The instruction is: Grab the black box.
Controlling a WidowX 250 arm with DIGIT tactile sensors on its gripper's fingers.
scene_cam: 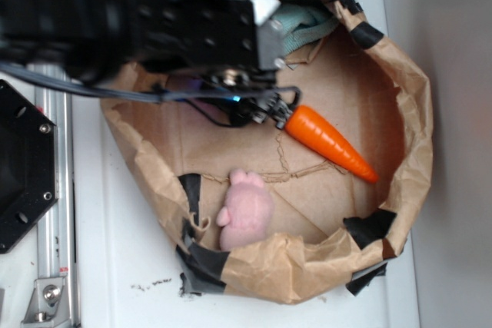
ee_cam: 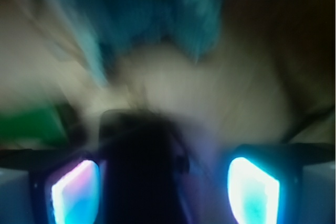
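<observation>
In the blurred wrist view the black box [ee_cam: 144, 166] is a dark block low in the middle, between my two lit pads. It lies close against the left pad [ee_cam: 76, 192], and a gap separates it from the right pad [ee_cam: 252, 190]. My gripper [ee_cam: 163, 182] stands open around it. Seen from the exterior camera, the gripper [scene_cam: 246, 105] reaches down into the brown paper tray [scene_cam: 407, 136], just left of the orange carrot [scene_cam: 330, 142]. There the arm and fingers hide the box.
A pink plush toy [scene_cam: 246, 209] lies near the tray's front wall. A teal cloth [scene_cam: 307, 21] sits at the back and shows as a blue-green blur [ee_cam: 157, 9] ahead of the gripper. A black hexagonal plate [scene_cam: 23, 167] is bolted to the left.
</observation>
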